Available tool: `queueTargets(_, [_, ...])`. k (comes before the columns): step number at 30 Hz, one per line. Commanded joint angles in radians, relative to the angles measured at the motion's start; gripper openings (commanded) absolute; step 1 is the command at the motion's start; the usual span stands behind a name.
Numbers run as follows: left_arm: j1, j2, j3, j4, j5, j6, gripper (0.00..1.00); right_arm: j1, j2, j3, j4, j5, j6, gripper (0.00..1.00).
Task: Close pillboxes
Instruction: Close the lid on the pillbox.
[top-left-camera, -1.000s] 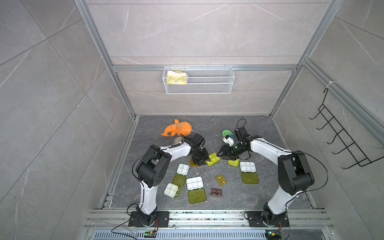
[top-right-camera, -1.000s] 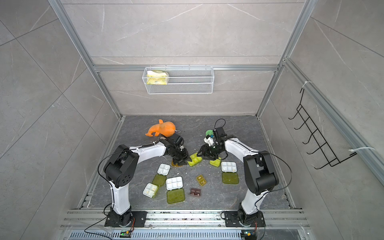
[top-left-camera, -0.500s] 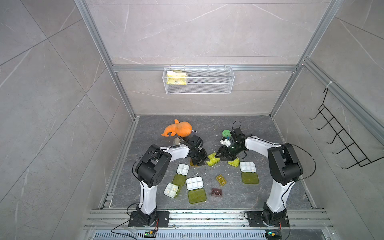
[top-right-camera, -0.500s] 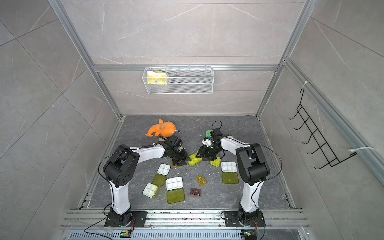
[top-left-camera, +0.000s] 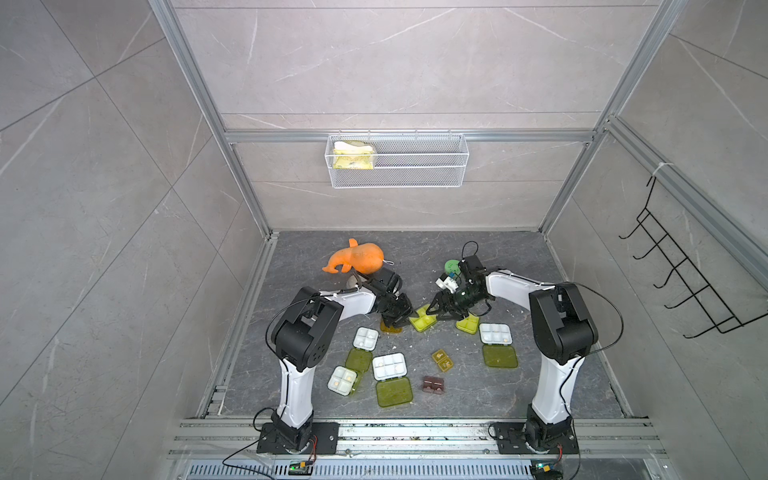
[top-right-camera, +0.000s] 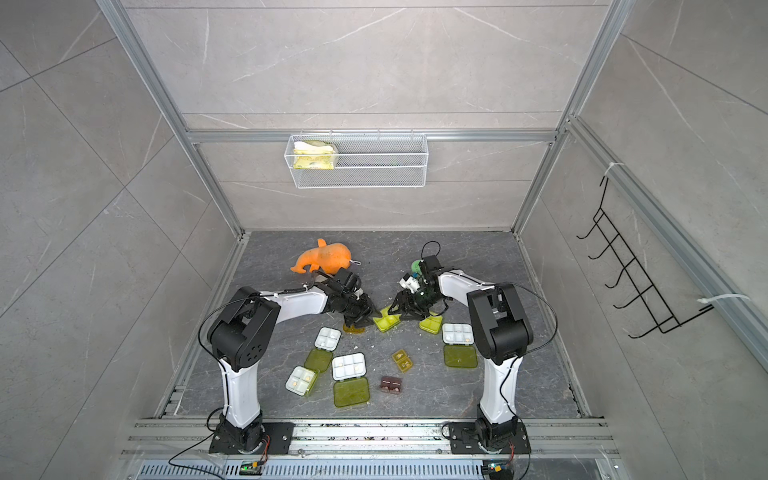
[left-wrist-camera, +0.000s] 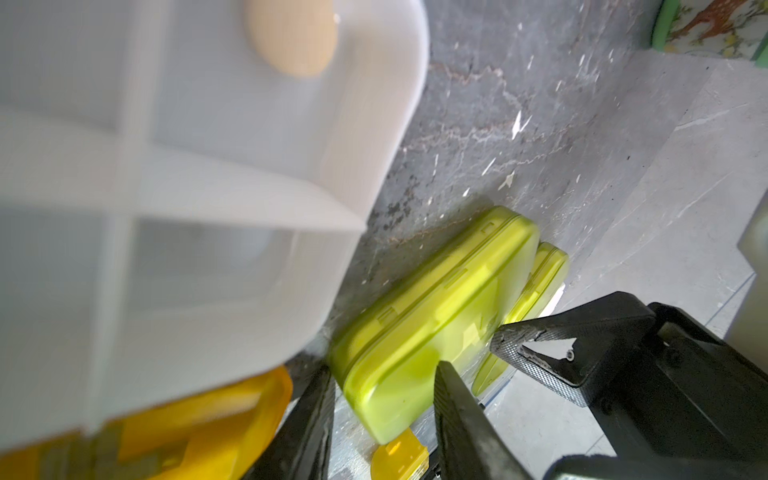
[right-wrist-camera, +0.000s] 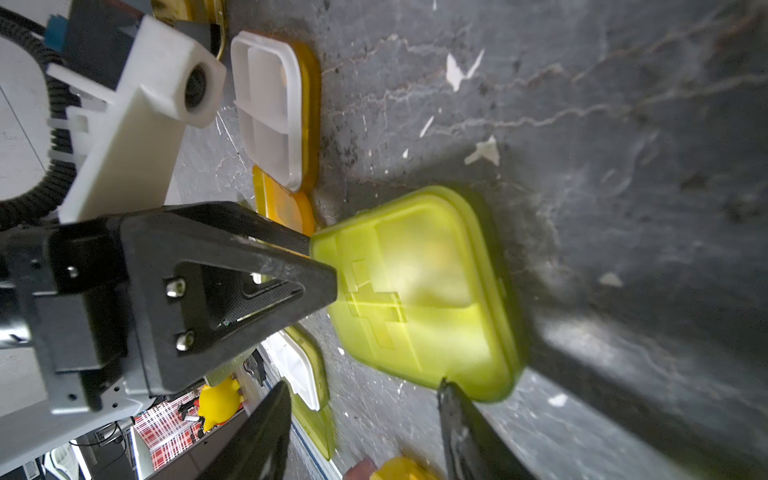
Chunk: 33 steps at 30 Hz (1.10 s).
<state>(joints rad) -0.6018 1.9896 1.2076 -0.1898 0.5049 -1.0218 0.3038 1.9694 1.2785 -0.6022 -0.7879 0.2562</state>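
Between the arms, mid-tabletop (top-left-camera: 409, 257): closed yellow-green translucent plastic pillbox (right-wrist-camera: 415, 291), about where it was a second ago. The change is on the right: the right arm has folded its elbow inward and the right pincer (right-wrist-camera: 363, 381) has slid in to the box. It's spread wide and holds nothing, with one finger (right-wrist-camera: 461, 424) touching the box edge. The left pincer (left-wrist-camera: 383, 365) has barely moved. It's half-closed with a finger either side of the box corner; can't tell if it truly clamps. The seam looks shut in the left wrist view, so I'd call this box done or getting a last squeeze.

Left to do, by my read:
- orange-lidded pillbox with white four-cell tray (right-wrist-camera: 266, 112), open, just beside the left pincer
- four white trays with green lids laid open, e.g. the six-cell one (top-left-camera: 389, 366)
- small amber two-cell box (top-left-camera: 441, 360), open

The second yellow-green box (top-left-camera: 467, 325), near the right pincer, looks shut.

In the way: both pincers crowd one box tip to tip, and the orange box's tray sits right by the left wrist. The green-lidded round jar (top-left-camera: 451, 266) and orange plush toy (top-left-camera: 353, 259) are behind the arms, clear of the work.
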Motion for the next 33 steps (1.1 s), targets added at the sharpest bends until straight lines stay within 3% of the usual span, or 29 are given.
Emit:
queueTargets(1, [0.002, 0.035, 0.01, -0.011, -0.01, 0.011, 0.42, 0.008, -0.02, 0.022, -0.055, 0.081, -0.047, 0.59])
queueTargets(6, [0.004, 0.041, 0.017, -0.015, -0.011, 0.012, 0.43, 0.009, -0.089, 0.037, -0.025, 0.175, -0.029, 0.6])
queueTargets(11, [0.005, 0.051, 0.026, -0.022, -0.011, 0.014, 0.43, 0.009, -0.028, 0.097, -0.054, 0.221, -0.044, 0.6])
queueTargets(17, [0.005, 0.067, 0.024, -0.016, -0.004, 0.01, 0.43, 0.009, 0.103, 0.167, -0.112, 0.084, -0.077, 0.6])
queueTargets(25, [0.005, 0.079, 0.014, 0.012, 0.008, -0.003, 0.43, 0.009, 0.129, 0.109, -0.103, -0.055, -0.063, 0.59])
queueTargets(33, [0.004, 0.068, -0.023, 0.058, 0.028, -0.021, 0.43, 0.009, 0.087, -0.023, 0.026, -0.074, 0.05, 0.6])
